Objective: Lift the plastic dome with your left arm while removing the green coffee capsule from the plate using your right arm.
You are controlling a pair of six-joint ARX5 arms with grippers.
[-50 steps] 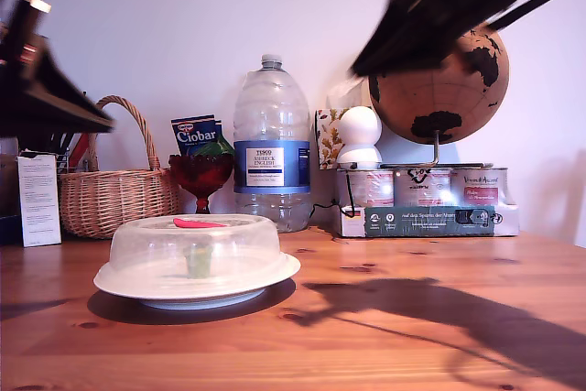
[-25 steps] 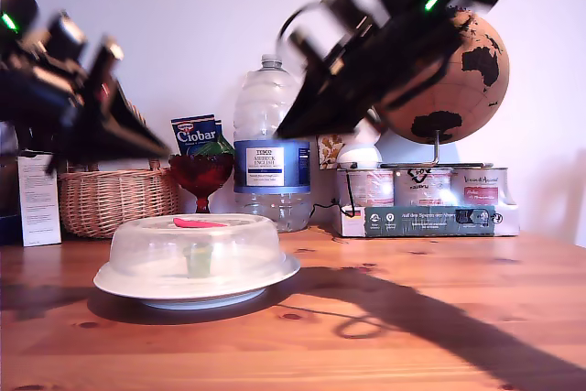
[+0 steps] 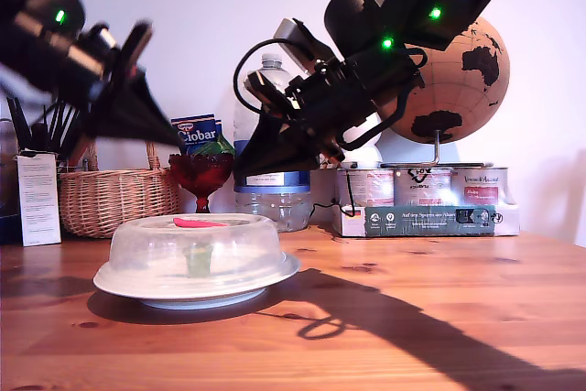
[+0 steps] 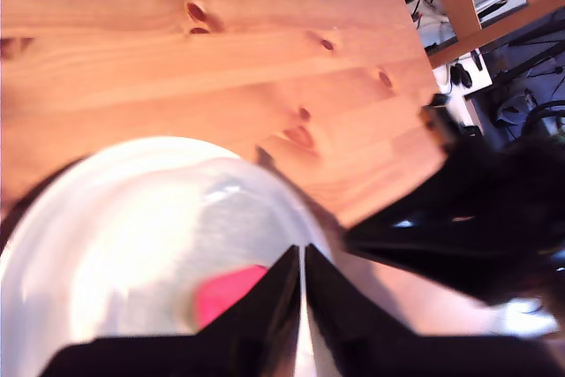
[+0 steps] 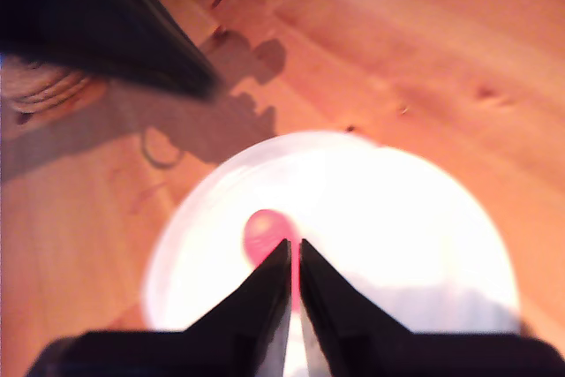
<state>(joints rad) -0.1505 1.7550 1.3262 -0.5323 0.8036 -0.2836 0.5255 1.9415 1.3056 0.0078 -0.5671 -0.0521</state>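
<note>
Status: nothing of the task was done. The dome (image 3: 195,244) sat square on the plate (image 3: 197,300), rim down all round, on the half of the surface (image 3: 412,345) toward the exterior view's left, back from its front edge. The capsule (image 3: 199,260) stood under the dome near the plate's middle, upright as far as the cloudy plastic let me judge.

My first gripper (image 3: 242,169), on the white-linked arm, hung in the air above and just off the dome toward the exterior view's right. Its fingers (image 4: 278,284) were together but for a slit and held nothing. My second gripper (image 3: 174,141), on the all-black arm, hung above the dome toward the exterior view's left, also clear of it. Its fingers (image 5: 269,280) were likewise together and empty.

Left to do, by my judgement: bring the second gripper down to the tab (image 3: 197,222), grip and lift, then reach in with the first for the capsule.

Hard to make out: the second arm was smeared in the exterior view, and its wrist view was blurred and washed out. The capsule did not show in either wrist view.
</note>
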